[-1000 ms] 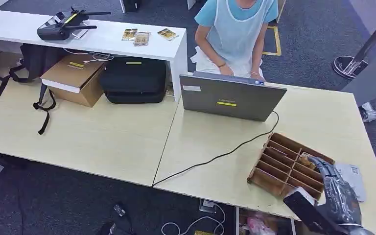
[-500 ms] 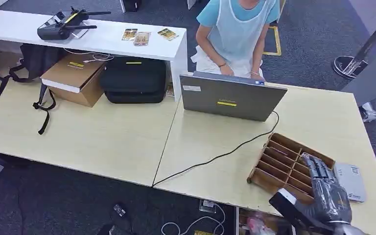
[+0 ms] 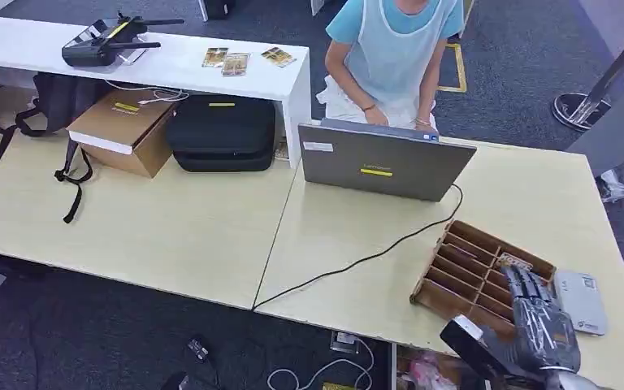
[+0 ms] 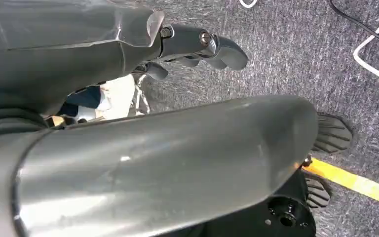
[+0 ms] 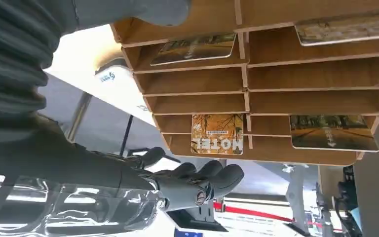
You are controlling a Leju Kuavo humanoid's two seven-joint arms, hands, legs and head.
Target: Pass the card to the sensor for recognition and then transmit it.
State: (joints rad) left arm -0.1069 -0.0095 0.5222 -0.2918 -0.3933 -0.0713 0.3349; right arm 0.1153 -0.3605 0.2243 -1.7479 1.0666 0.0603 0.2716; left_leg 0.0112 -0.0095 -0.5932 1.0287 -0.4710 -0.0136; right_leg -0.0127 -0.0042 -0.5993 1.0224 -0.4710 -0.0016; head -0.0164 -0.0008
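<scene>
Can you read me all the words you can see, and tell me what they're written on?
"HOTEL", upside down in the right wrist view, on a card standing in the wooden rack.
Laptop lid stickers: too small to read.
White sensor markings: blurred.
Other cards' print: unreadable.

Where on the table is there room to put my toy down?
Lots of bare wood left of the black cable, out to the backpack straps. Some behind the wooden card rack. It is crowded where the right hand hovers by the white sensor.

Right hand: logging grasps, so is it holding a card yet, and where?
No. The right hand hovers over the wooden card rack, holding nothing.
</scene>
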